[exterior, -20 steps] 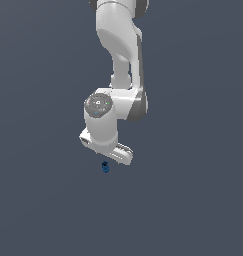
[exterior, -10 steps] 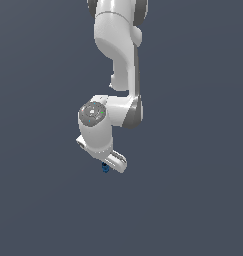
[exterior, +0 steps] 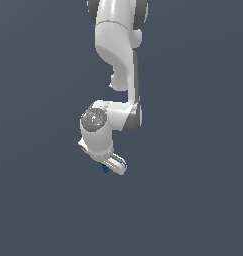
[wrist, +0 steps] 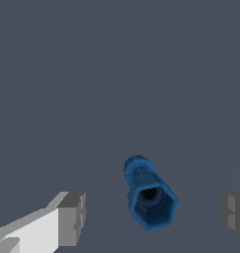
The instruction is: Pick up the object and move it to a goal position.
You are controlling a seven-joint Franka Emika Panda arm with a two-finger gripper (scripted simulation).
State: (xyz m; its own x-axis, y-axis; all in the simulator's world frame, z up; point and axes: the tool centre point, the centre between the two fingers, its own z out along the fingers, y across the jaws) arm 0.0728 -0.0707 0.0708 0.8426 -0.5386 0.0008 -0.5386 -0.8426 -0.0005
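The arm bent steeply down, its gripper [exterior: 112, 168] low over the blue object [wrist: 149, 197], fingers [wrist: 71, 219] spread wide on either side, not touching it.

No text, label, brand, number or sign can be read in either view — the arm's white shells, the blue object and the grey ground are all plain.
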